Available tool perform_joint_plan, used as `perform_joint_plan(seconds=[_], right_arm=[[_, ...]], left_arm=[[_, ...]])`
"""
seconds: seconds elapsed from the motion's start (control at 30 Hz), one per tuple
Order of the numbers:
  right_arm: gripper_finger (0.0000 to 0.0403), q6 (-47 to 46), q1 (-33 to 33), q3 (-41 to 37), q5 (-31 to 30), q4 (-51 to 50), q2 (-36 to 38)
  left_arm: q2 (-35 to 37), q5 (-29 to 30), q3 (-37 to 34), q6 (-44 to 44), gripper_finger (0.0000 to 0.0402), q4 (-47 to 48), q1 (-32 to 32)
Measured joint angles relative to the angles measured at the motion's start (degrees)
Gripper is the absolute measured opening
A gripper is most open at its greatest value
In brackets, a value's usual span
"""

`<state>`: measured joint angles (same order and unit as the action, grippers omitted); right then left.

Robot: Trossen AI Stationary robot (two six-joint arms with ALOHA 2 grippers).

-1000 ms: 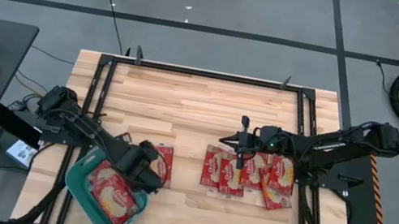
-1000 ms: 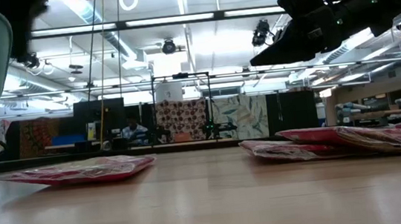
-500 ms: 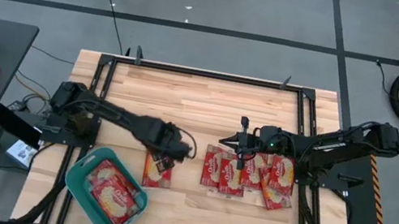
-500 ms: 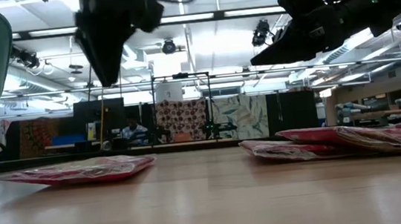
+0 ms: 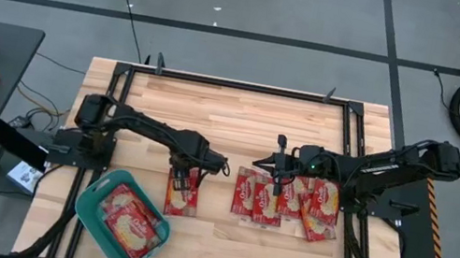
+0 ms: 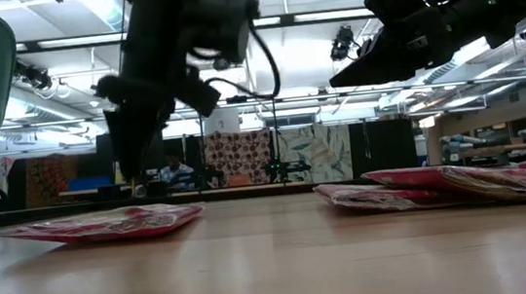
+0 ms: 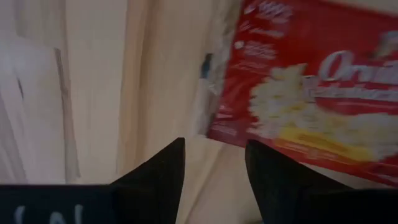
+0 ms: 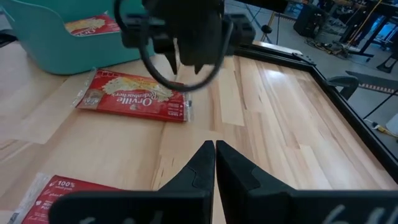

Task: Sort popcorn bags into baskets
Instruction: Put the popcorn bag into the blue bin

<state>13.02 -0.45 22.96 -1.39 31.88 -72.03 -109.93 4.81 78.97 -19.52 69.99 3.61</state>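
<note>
Lone popcorn bag (image 5: 182, 193): flat on the desk (image 5: 232, 115), at about 1 o'clock from the teal basket (image 5: 88, 210).
Left end effector (image 5: 181, 177): fingers parted, empty, over the bag's far short edge.
Right end effector (image 5: 264, 163): fingers together, empty, above the bag cluster (image 5: 286, 201).
Handling: likely light, floppy, slick film.
Grip point: the crimped short edge, probably.

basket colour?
Teal-green basket; clearest in the high view.

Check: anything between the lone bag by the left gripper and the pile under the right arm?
Nothing: high view shows bare wood between the lone popcorn bag and the pile.
</note>
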Motion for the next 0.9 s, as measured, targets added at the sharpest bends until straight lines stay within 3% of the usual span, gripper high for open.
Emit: perform_joint_plan(seconds=[0.6, 0.9], right_arm=[[0.002, -0.37, 0.02, 0.0, 0.02, 0.16, 0.0], [0.002, 0.0, 0.02, 0.0, 0.02, 0.2, 0.0]], left_arm=[[0.41, -7.26, -13.64, 3.69, 0.0169, -15.54, -4.63], [0.26, -7.49, -13.85, 1.61, 0.0087, -16.83, -4.09]])
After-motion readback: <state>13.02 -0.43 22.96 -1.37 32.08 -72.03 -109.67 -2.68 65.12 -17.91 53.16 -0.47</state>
